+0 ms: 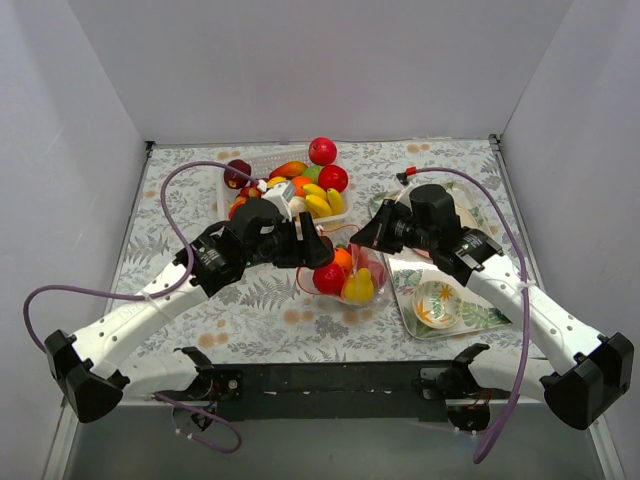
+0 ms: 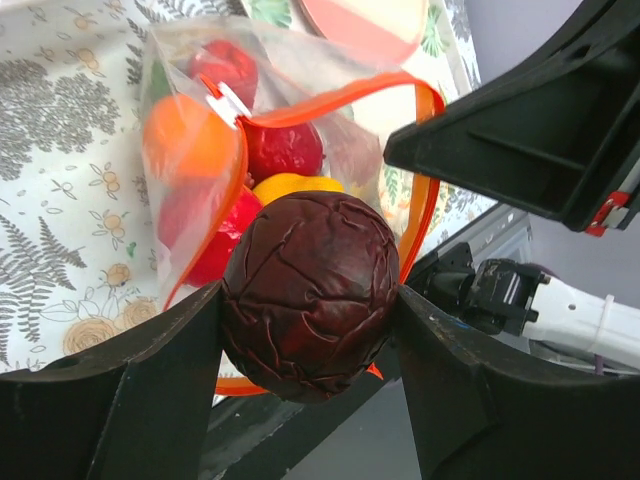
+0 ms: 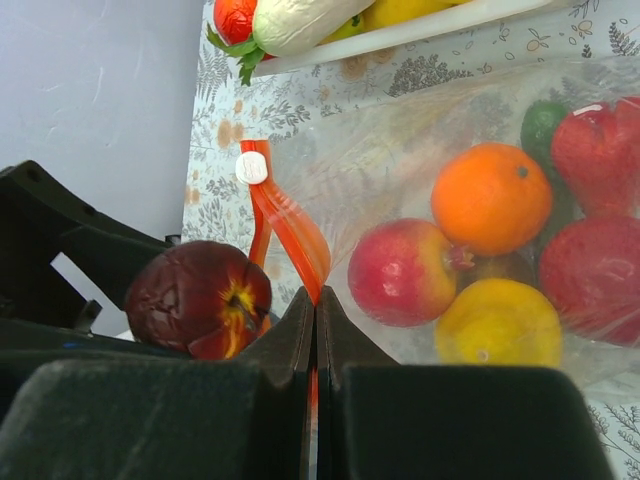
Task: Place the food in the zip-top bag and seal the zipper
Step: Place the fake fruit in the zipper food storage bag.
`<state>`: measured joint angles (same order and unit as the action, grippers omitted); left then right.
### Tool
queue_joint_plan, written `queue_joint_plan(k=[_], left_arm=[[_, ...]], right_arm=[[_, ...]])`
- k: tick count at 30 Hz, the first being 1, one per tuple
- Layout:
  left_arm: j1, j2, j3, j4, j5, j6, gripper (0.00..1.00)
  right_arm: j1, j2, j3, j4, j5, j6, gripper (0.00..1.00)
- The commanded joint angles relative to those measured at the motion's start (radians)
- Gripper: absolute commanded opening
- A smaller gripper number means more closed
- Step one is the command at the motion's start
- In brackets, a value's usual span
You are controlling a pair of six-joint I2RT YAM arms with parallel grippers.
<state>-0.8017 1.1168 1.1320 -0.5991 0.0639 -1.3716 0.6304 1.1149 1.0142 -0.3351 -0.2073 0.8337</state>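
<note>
- Near right: a tray (image 1: 404, 312) of plates sits on the leaf-print counter (image 1: 250, 310). It is not part of the job.
- Centre: the clear bag (image 3: 400, 170) lies on the counter, already holding an orange (image 3: 490, 197), a red apple (image 3: 400, 270), a yellow piece (image 3: 497, 322) and other red ones.
- The right claw (image 3: 316, 310) is pinched tight on the bag's orange zipper (image 3: 290, 230), lifting that edge of the mouth. The white slider (image 3: 251, 167) is just beyond it.
- The left claw (image 1: 318, 250) is clamped on a dark purple wrinkled fruit (image 2: 308, 290), right at the open mouth.
- Step in hand, probably: drop the fruit in. Push it past the orange strip before letting go, and have the right claw hold the mouth taut, or it may roll out onto the counter.
- Far: the white basket (image 1: 262, 157) has more food waiting.
- No readable writing or brand anywhere.
</note>
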Motion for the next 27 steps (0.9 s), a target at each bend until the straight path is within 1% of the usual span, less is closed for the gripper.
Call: queue_joint_plan(k=[1, 3, 4, 5, 10, 14, 16, 18, 19, 20, 21, 22, 24, 27], left_arm=[[-0.037, 0.014, -0.008, 0.03, 0.01, -0.006, 0.47], [-0.04, 0.024, -0.009, 0.042, 0.005, -0.004, 0.53], [-0.042, 0.034, -0.008, 0.048, 0.002, -0.004, 0.62], [-0.04, 0.038, -0.006, 0.053, -0.006, -0.006, 0.68], [-0.042, 0.07, 0.014, 0.097, -0.029, -0.009, 0.86], [-0.042, 0.097, 0.031, 0.116, -0.041, -0.012, 0.86], [-0.042, 0.084, 0.046, 0.111, -0.052, -0.012, 0.83], [-0.042, 0.049, 0.089, 0.078, -0.107, -0.011, 0.74], [-0.042, 0.04, 0.11, 0.053, -0.181, -0.006, 0.72], [-0.042, 0.035, 0.17, 0.021, -0.226, 0.0, 0.69], [-0.04, 0.037, 0.195, -0.049, -0.284, 0.006, 0.63], [-0.042, 0.04, 0.21, -0.073, -0.359, 0.011, 0.61], [-0.04, 0.054, 0.23, -0.099, -0.398, 0.02, 0.59], [-0.04, 0.13, 0.259, -0.12, -0.408, -0.009, 0.54]], right_arm=[[0.003, 0.0, 0.066, 0.008, 0.017, -0.005, 0.01], [0.005, -0.003, 0.064, 0.011, 0.013, -0.004, 0.01], [0.005, -0.004, 0.063, 0.011, 0.009, -0.002, 0.01], [0.005, -0.006, 0.06, 0.013, 0.002, -0.001, 0.01], [0.017, -0.036, 0.018, 0.025, -0.012, 0.018, 0.01], [0.023, -0.059, 0.004, 0.022, -0.017, 0.024, 0.01], [0.023, -0.067, 0.017, 0.008, -0.017, 0.012, 0.01], [0.023, -0.073, 0.026, -0.022, -0.003, 0.001, 0.01], [0.022, -0.079, 0.032, -0.025, -0.003, -0.004, 0.01], [0.022, -0.081, 0.035, -0.038, 0.0, -0.008, 0.01], [0.023, -0.086, 0.037, -0.039, -0.001, -0.01, 0.01], [0.023, -0.089, 0.037, -0.039, -0.006, -0.01, 0.01], [0.023, -0.09, 0.034, -0.032, -0.02, -0.007, 0.01], [0.025, -0.087, 0.032, -0.021, -0.027, -0.001, 0.01]])
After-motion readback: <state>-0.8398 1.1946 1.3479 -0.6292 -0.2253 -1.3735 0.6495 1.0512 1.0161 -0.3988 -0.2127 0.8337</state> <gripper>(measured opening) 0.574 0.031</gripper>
